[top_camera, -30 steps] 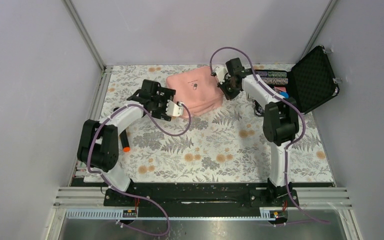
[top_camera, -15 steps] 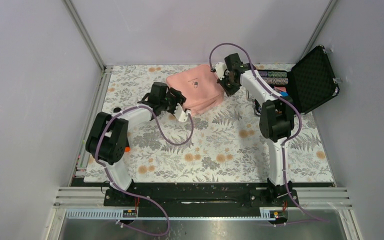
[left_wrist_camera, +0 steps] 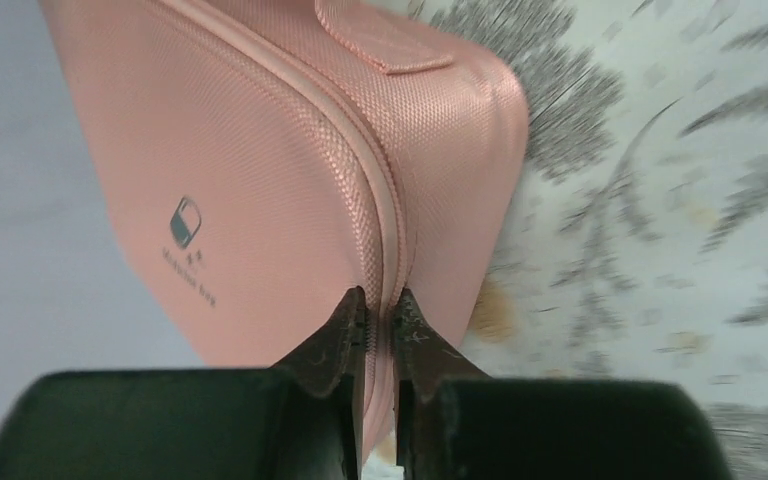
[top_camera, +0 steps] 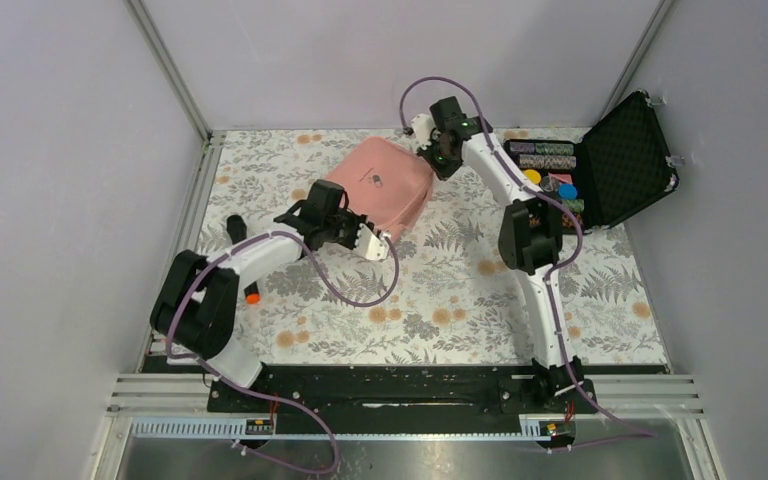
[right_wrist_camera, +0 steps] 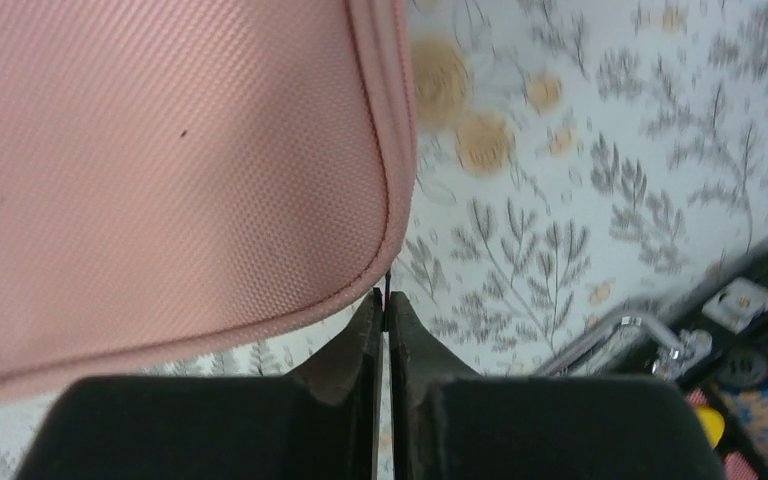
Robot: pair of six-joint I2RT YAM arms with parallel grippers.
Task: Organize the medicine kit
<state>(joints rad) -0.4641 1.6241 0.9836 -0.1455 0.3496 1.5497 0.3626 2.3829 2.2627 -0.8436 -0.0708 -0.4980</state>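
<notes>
The pink medicine kit (top_camera: 378, 186) lies closed and skewed on the floral mat, its small dark logo (left_wrist_camera: 186, 221) facing up. My left gripper (top_camera: 372, 240) is at its near corner. In the left wrist view the left gripper (left_wrist_camera: 380, 300) is shut on the zipper seam (left_wrist_camera: 392, 200) of the kit (left_wrist_camera: 260, 150). My right gripper (top_camera: 438, 160) is at the kit's far right corner. In the right wrist view the right gripper (right_wrist_camera: 385, 300) is pinched on a thin dark tab just below the corner of the kit (right_wrist_camera: 160, 150).
An open black hard case (top_camera: 625, 160) with colourful chips (top_camera: 550, 172) stands at the back right, close to the right arm; its edge (right_wrist_camera: 750, 340) shows in the right wrist view. A black item (top_camera: 234, 228) with an orange tip lies under the left arm.
The left gripper has closed on the kit's near zipper edge. The right gripper has moved left, and the kit has swung round and shifted left with it.
</notes>
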